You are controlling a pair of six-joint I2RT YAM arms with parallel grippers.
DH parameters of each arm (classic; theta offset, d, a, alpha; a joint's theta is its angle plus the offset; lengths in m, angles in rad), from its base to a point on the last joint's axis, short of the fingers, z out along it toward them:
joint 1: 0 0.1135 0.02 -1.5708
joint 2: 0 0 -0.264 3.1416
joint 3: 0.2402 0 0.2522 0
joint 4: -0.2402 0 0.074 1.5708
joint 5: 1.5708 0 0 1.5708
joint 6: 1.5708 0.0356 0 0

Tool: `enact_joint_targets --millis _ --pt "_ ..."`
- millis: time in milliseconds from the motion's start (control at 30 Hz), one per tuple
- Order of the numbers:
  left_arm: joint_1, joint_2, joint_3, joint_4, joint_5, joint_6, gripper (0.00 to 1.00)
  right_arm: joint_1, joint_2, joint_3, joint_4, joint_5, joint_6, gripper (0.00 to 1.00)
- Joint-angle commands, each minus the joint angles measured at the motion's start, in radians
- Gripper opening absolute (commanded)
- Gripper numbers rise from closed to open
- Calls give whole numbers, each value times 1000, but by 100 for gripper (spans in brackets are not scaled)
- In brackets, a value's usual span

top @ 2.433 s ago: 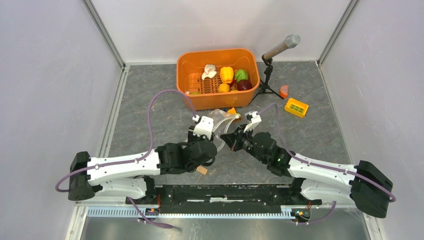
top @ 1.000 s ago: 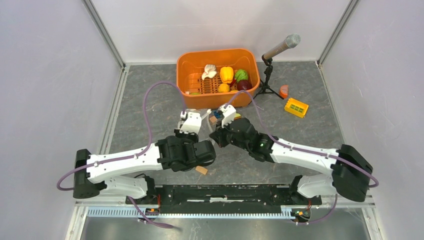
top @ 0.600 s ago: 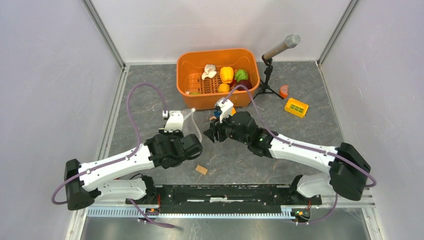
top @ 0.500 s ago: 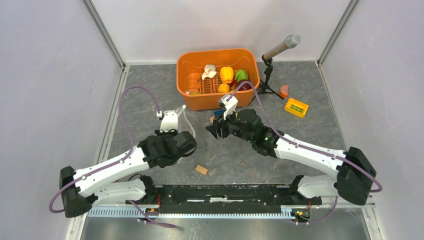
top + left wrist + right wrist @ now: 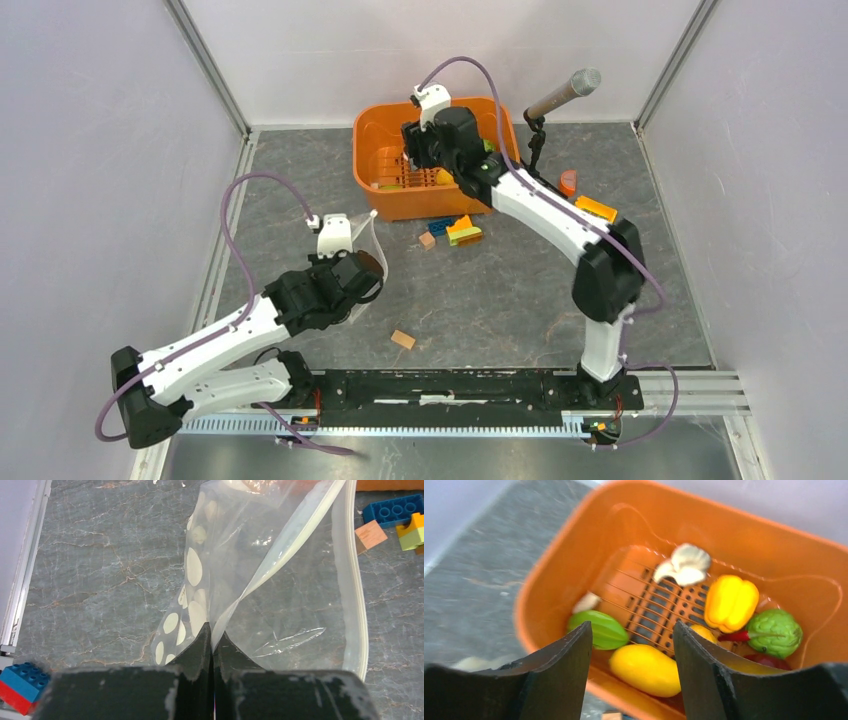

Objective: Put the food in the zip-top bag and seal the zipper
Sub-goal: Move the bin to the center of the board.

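My left gripper (image 5: 212, 630) is shut on an edge of the zip-top bag (image 5: 192, 570), a clear pouch with white dots that hangs slack over the floor. Its zipper (image 5: 356, 585) runs down the right edge, with the mouth gaping. In the top view the left gripper (image 5: 345, 245) holds the bag (image 5: 368, 240) left of centre. My right gripper (image 5: 633, 630) is open and empty above the orange basket (image 5: 549, 580). The food lies there: yellow pepper (image 5: 730, 602), green cabbage (image 5: 774, 632), garlic (image 5: 686, 565), a yellow oval piece (image 5: 646, 670) and a green piece (image 5: 599, 629).
Building blocks (image 5: 455, 230) lie just in front of the basket (image 5: 370, 130). A tan cube (image 5: 403, 340) sits near the arm bases. A microphone on a stand (image 5: 560, 95), an orange wedge (image 5: 568, 182) and a yellow block (image 5: 595, 208) are at the right.
My right gripper has opened, let go of the bag and swung up over the basket. The left arm has carried the bag to the left.
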Motion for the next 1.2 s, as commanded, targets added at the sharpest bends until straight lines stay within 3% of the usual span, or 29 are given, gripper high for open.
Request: enact_joint_targets --millis 0,200,467,600,733,867,1167 --pt "11 -63 6 26 6 45 2 -68 174 123 -189 -4 -22 66" --pt "13 -110 11 0 1 59 2 -68 158 9 -205 -181 -89 68" --pt "16 -161 34 -22 -10 70 2 -59 -27 -261 -167 -295 -104 70" --pt "15 -183 47 -51 -26 65 2 -24 -114 -366 -194 -299 -104 71" --pt "15 -201 60 -71 -37 65 2 -11 -200 -466 -111 -277 -80 72" --pt "15 -204 82 -87 -42 70 2 -11 -191 -432 -44 -235 -72 74" --pt "16 -210 90 -86 14 120 2 -16 41 -200 9 -118 -158 87"
